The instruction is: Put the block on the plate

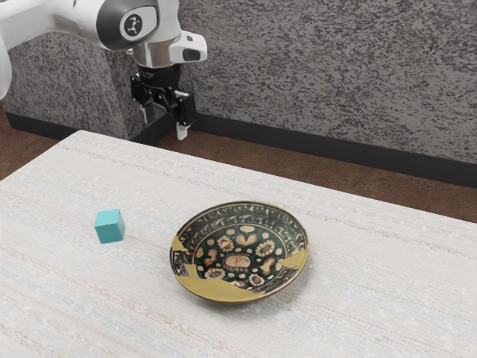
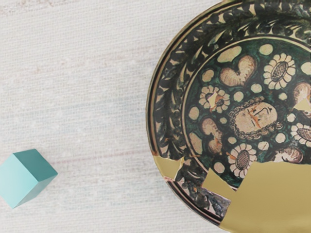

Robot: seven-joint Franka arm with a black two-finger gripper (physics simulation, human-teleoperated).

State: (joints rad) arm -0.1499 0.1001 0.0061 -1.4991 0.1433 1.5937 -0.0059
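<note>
Here's the tool [image 1: 165,123], hanging in the air at the end of the white arm [image 1: 67,16], its fingertips aimed downward and standing apart: it's open, with free space between them. In the exterior view it appears up near the far edge of the pale, faintly striped counter [image 1: 365,298].

Down on that counter sits the block [image 1: 109,226], over on the exterior view's left of the plate [image 1: 237,261], with bare surface between the two. And it's a neat little thing: plain teal, flat-faced, crisp-edged, a lighter tone on one face and deeper shades on the others. It rests flat on one face, no lean to it. Its sides look about equal, a cube, so no long axis to call! As for its heading, the wrist view has its edges running at a slant, one corner pointing toward the plate.

And the plate itself: round, dark green and black, busy with flowers, a heart and a face, plain gold patches breaking into its rim.
</note>
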